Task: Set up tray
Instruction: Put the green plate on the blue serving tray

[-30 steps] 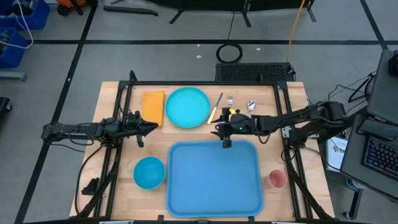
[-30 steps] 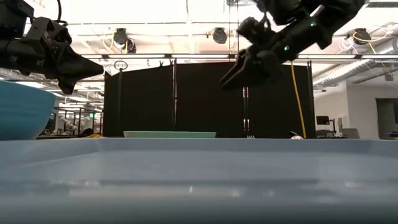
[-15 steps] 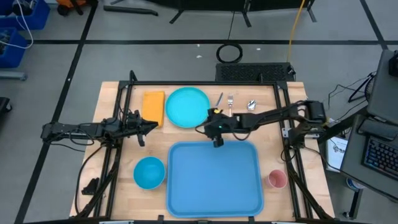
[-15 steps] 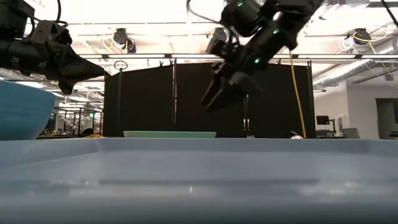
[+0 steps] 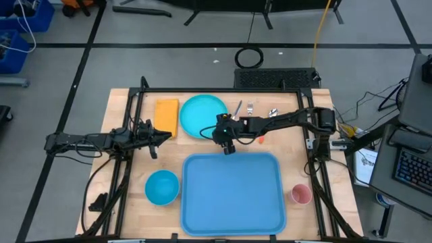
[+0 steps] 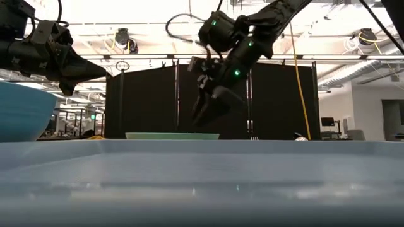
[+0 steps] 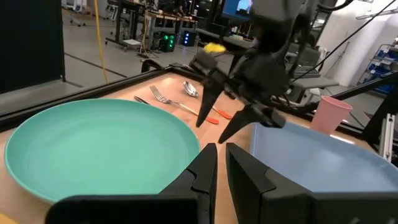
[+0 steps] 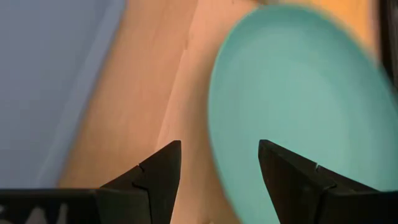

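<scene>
Wooden desk [image 5: 128, 202] with the blue tray [image 5: 233, 192] lying empty along its near edge.
Everything else sat outside the tray, waiting to be loaded: the turquoise plate [image 5: 202, 115] and orange napkin [image 5: 166, 115] along the far side, cutlery [image 5: 248, 109] beside the plate, a blue bowl [image 5: 161, 186] left of the tray, a pink cup [image 5: 300, 195] to its right. The right claw [image 5: 226, 141] hung just off the plate's near-right rim, between plate and tray, fingers spread and holding nothing, apparently lining up to take the plate's edge. The left claw [image 5: 159, 138] waited near the napkin, fingers nearly closed and empty. Compared with a second earlier, the right claw had swung leftward from over the tray's far edge toward the plate; the left arm had not moved.
</scene>
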